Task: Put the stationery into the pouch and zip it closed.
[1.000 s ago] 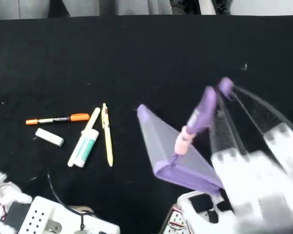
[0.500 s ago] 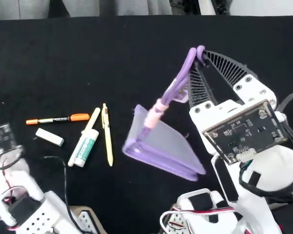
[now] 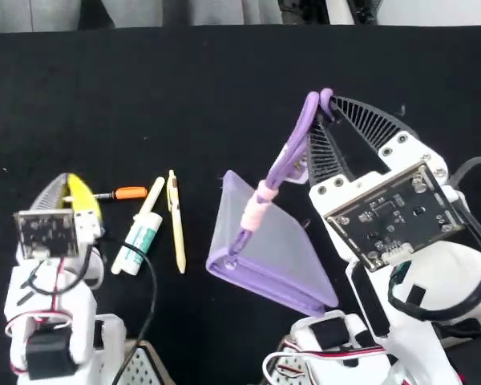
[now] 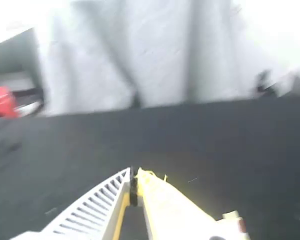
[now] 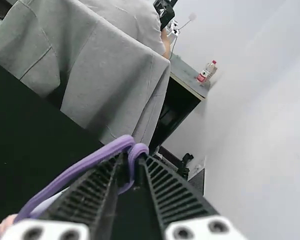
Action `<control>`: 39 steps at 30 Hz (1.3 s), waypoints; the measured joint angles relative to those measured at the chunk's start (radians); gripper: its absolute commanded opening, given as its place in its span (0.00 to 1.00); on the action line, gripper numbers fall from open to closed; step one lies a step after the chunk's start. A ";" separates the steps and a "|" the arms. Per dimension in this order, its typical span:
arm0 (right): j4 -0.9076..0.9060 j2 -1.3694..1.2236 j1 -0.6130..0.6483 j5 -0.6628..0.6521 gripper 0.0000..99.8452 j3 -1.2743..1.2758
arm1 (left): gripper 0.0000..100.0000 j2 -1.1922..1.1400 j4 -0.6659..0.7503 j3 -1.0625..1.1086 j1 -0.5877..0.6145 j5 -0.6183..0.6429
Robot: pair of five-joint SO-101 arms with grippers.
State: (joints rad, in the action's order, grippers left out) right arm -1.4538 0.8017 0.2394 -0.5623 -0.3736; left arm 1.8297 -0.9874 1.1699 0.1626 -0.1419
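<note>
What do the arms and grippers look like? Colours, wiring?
Right arm and left arm are white plastic. The right gripper has two black ribbed fingers and a black circuit board on its wrist. The left gripper pairs a white ribbed finger with a yellow finger; red and black wires run along that arm.

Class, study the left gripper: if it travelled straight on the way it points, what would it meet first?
Probably just the bare black table: the way ahead of the left gripper looks free, though depth is hard to judge.
</note>
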 measured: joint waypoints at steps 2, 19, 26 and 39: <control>0.000 0.000 0.000 0.000 0.01 0.000 | 0.03 0.000 -0.038 -0.044 -0.091 0.025; 0.000 0.000 0.000 0.000 0.01 0.000 | 0.03 -0.008 0.170 0.140 -0.801 0.041; 0.015 0.000 0.000 -0.023 0.01 0.000 | 0.03 -0.002 0.189 0.143 -1.074 0.041; 0.158 -0.256 -0.098 -0.034 0.01 0.002 | 0.03 0.000 0.167 0.143 -1.197 0.043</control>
State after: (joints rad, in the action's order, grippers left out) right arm -1.2958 0.5455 0.1412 -0.5961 -0.3721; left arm 1.8297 -0.8201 1.3126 -1.0342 -0.0990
